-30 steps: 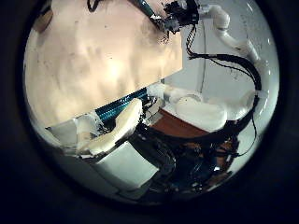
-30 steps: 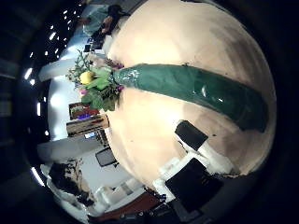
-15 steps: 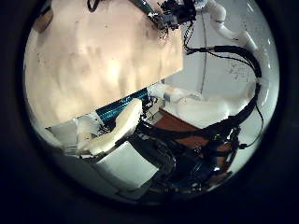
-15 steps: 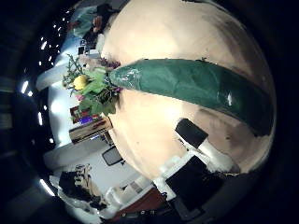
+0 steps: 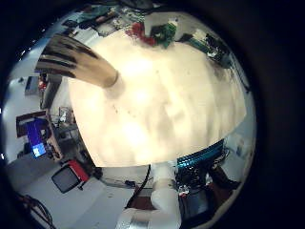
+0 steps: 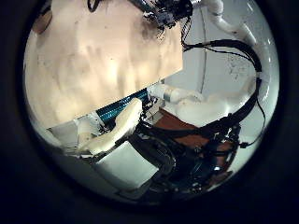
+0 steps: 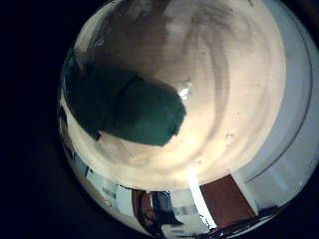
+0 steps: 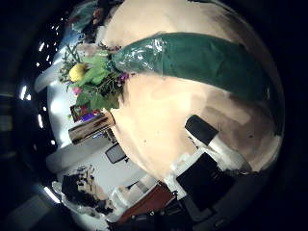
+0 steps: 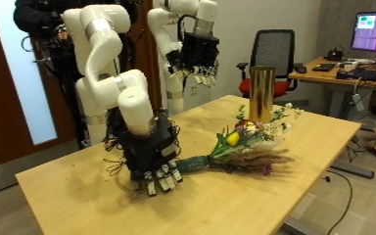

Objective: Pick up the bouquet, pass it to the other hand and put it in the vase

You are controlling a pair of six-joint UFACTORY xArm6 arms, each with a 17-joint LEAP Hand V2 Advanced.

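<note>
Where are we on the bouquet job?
Nothing is finished. The bouquet lies on the table, with the right hand low at its wrapped stem end, fingers not curled round it. The left hand hangs high, empty. Pickup, handover and placing in the vase remain.

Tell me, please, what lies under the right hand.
Under the right hand lies the bouquet on the table; its green wrapped end fills the palm views. Whether the fingers touch it cannot be seen.

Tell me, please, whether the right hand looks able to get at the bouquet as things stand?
Probably yes. The right hand hangs fingers-down right at the wrapped stem end of the bouquet, which lies flat on the table with nothing between them. The vase stands beyond the flowers, clear of the approach.
</note>
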